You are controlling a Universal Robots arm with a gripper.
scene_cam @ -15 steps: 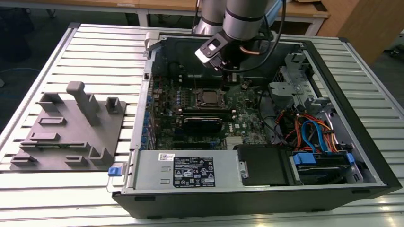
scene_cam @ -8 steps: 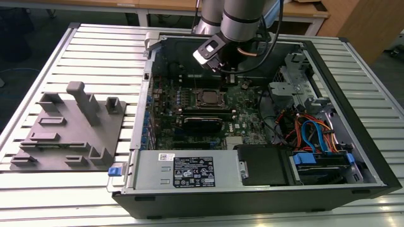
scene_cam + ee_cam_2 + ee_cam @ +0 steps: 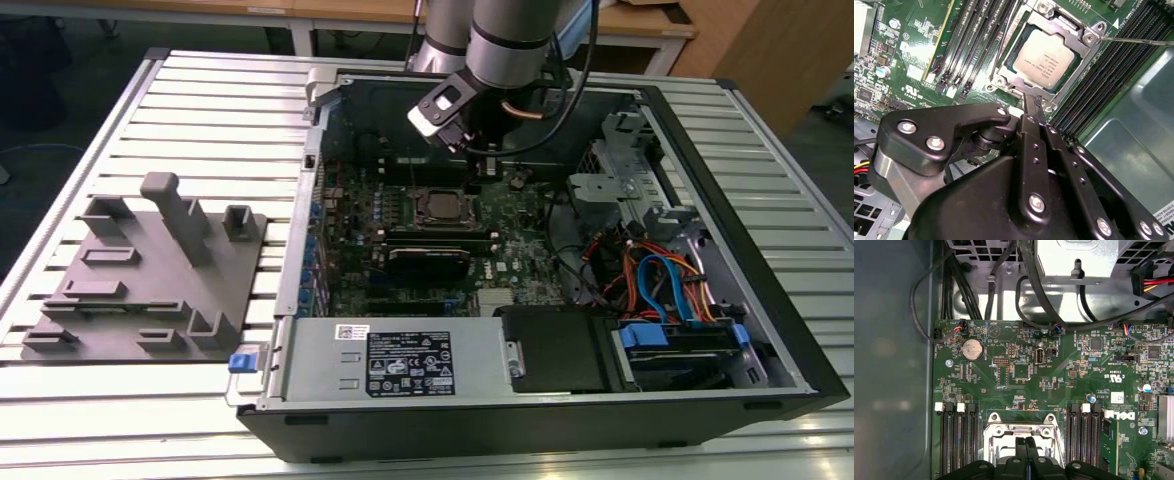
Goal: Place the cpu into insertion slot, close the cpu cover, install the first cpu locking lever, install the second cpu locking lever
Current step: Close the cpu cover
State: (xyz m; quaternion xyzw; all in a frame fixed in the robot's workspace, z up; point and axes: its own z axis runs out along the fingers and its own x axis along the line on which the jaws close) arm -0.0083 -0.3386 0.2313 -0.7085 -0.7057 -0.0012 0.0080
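Note:
The cpu, a silver-grey square chip, lies in the insertion slot on the green board; the exterior view has it at mid-board. The cpu cover, a thin metal frame, lies flat around the chip. One thin wire lever sticks out sideways over the memory slots. Another wire lever runs along the socket's side. My gripper hovers just beside the socket's edge with its black fingers pressed together and nothing seen between them. The first wrist view has the gripper over the socket frame.
The open computer case walls the board in on all sides. Black memory slots flank the socket. A black block, a power supply and loose cables sit nearby. A grey fixture plate lies at the exterior view's left.

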